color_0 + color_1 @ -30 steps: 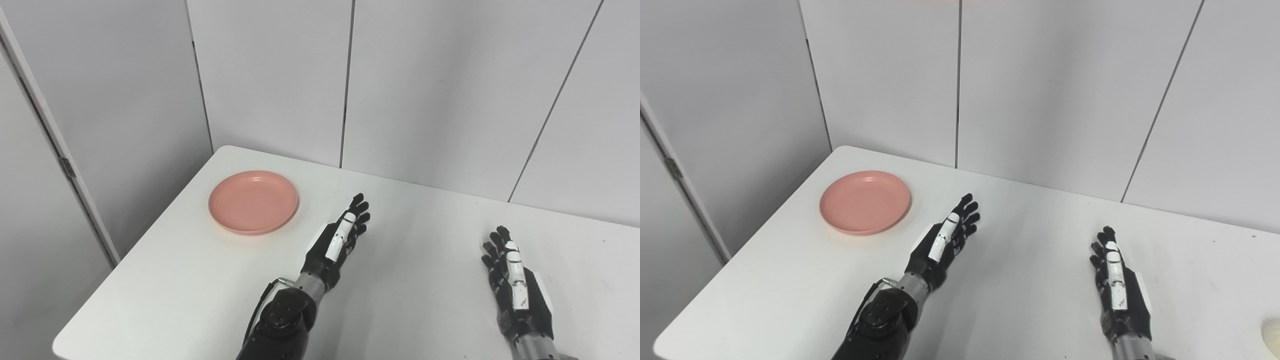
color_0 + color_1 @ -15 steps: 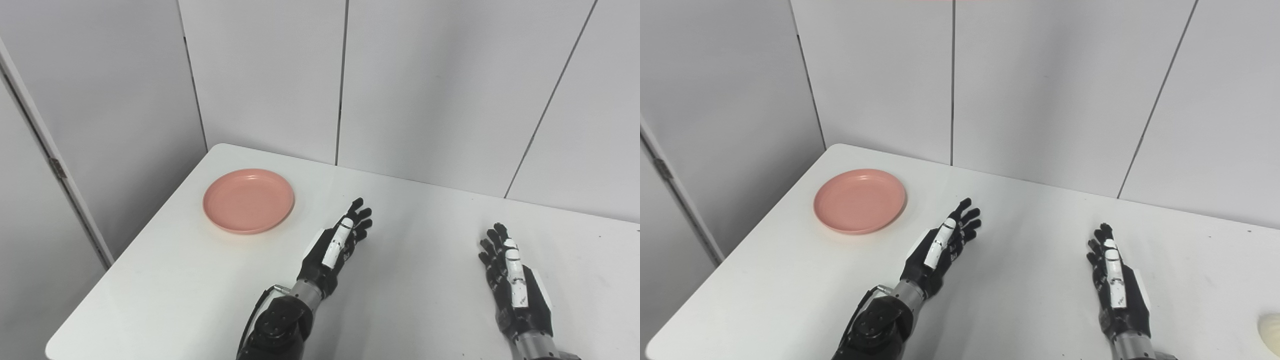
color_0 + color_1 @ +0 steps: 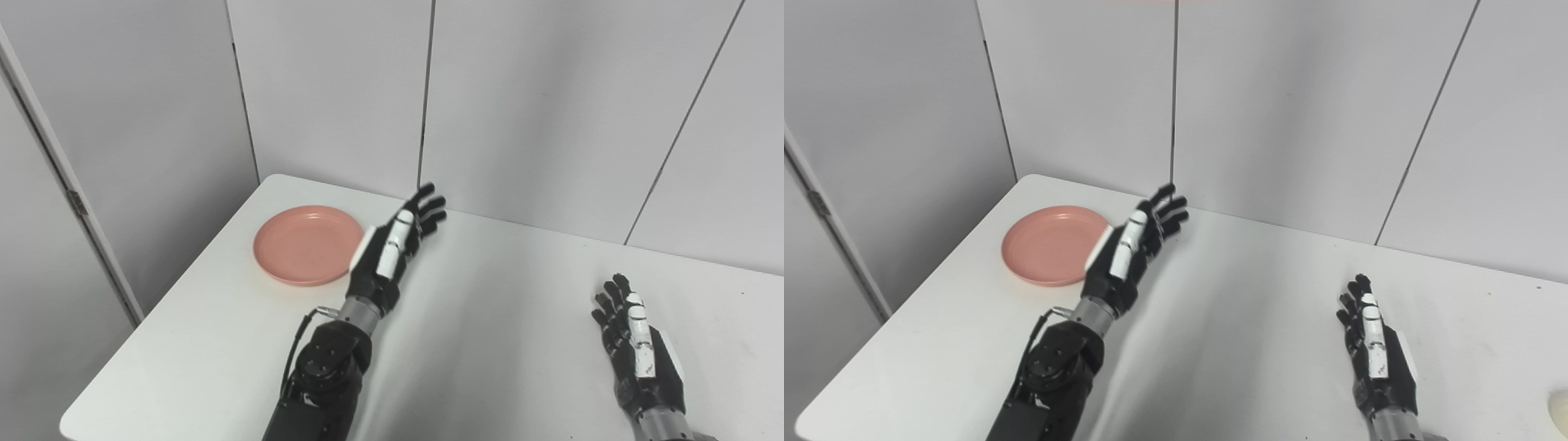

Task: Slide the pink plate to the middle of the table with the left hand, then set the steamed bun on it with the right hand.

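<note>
Two black robot hands are out over a white table [image 3: 490,343]. The left hand [image 3: 392,248] is up in the air, above the table. Its fingers [image 3: 429,205] are straight and spread apart, and it holds nothing. It points up and away toward the grey wall [image 3: 551,110]. In the picture its edge covers a little bit of the right side of the pink plate [image 3: 303,245], so it is just beside the plate, but I cannot tell if it touches it.

The pink plate is round and has nothing on it. It lies flat near the far left corner of the table, not in the middle.

The right hand [image 3: 1375,358] is low over the table on the right side, well apart from the plate. Its fingers are straight too and a little apart, and it holds nothing. I cannot tell if it rests on the table or is just above it.

The steamed bun [image 3: 1559,409] is pale and round. Only a small part of it shows, at the right edge of the right eye view. It sits on the table near the right hand, not touching it.
</note>
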